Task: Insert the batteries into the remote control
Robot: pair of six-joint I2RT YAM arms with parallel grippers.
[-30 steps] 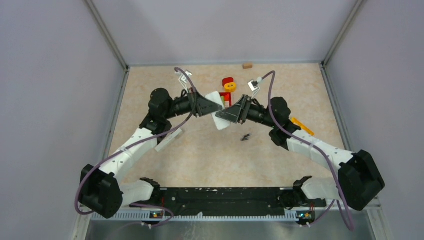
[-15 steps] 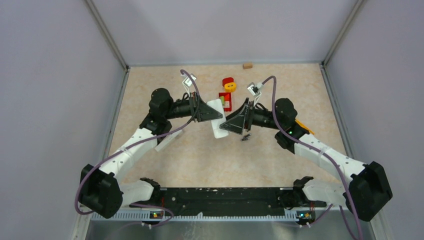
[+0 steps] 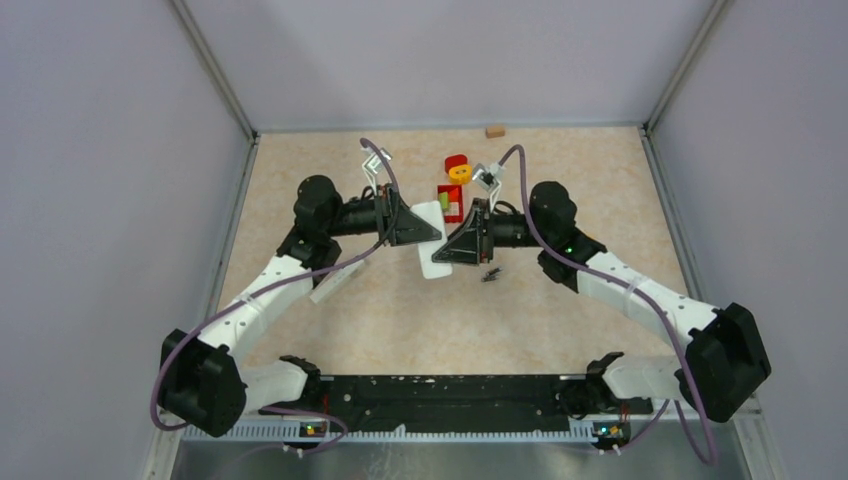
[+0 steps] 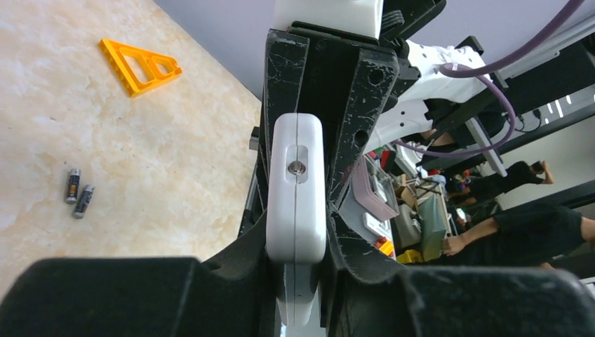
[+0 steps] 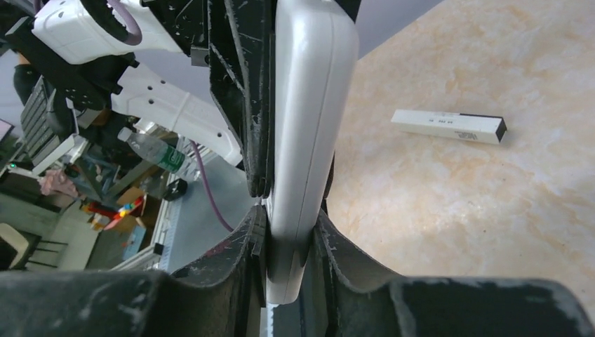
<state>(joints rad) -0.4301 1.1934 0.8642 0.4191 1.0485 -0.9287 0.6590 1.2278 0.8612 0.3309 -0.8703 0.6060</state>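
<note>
A white remote control hangs above the table, held between both grippers. My left gripper is shut on its far end and my right gripper is shut on its near end. In the left wrist view the remote shows edge-on with a small screw, clamped in my left gripper. In the right wrist view the remote is clamped in my right gripper. Two small dark batteries lie side by side on the table just right of the remote; they also show in the left wrist view.
A slim white box with a black end lies under my left forearm. An orange triangular piece lies right of the batteries. A red and yellow toy stands behind the grippers. A tan block sits at the back wall.
My right gripper has moved toward the near side and its wrist has turned. The remote has shifted slightly toward the near side, still held by both grippers. The batteries have not moved.
</note>
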